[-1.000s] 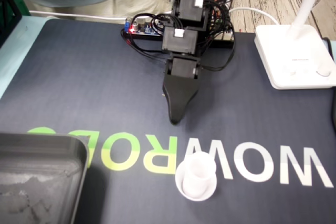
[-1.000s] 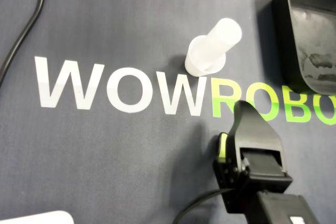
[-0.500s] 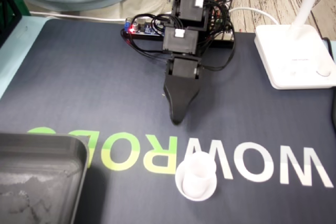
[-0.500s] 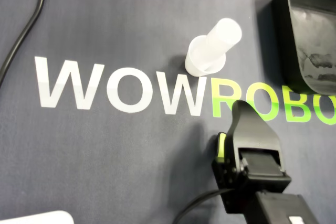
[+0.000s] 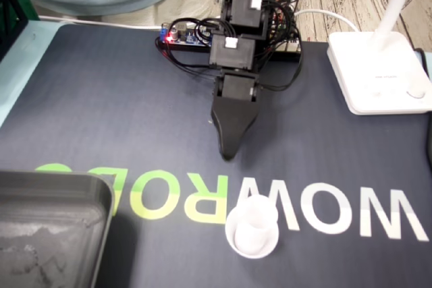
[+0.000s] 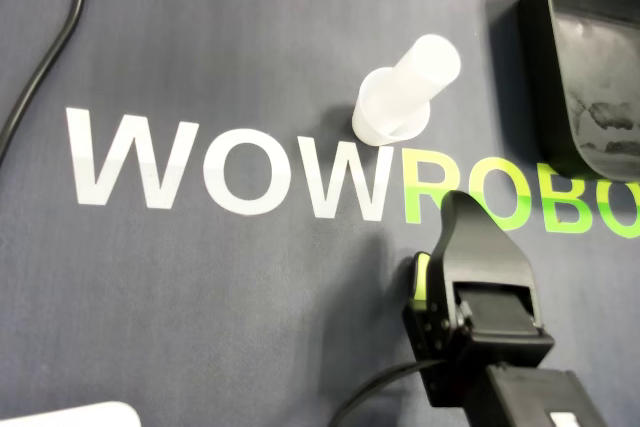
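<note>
Bare mat (image 5: 135, 112) between claw (image 5: 229, 154) and white tube (image 5: 252, 229); tray (image 5: 61, 197) well left, fixed view.

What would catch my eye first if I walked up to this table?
Probably the black gripper, which points down at the dark mat in the middle of the fixed view. Just beyond its tip, and apart from it, a small white tube stands upright on a round base beside the big WOWROBO lettering. A dark tray sits in the lower left corner of that view.
</note>
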`<act>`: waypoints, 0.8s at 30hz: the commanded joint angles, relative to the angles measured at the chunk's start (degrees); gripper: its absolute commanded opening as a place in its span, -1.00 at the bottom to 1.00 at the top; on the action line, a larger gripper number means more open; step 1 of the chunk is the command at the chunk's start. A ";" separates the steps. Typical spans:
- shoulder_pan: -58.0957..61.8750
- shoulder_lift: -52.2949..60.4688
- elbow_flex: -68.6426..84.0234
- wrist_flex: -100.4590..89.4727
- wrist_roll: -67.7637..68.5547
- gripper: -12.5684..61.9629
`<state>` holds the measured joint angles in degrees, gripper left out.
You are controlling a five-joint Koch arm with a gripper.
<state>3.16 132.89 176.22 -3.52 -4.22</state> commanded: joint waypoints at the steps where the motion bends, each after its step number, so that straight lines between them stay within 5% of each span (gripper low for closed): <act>1: -0.44 4.48 1.32 -0.53 0.18 0.24; 17: -0.18 3.96 -14.33 -0.26 -6.50 0.22; 24: 0.53 3.78 -17.84 -6.33 -25.05 0.22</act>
<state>3.43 133.07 162.16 -3.78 -22.06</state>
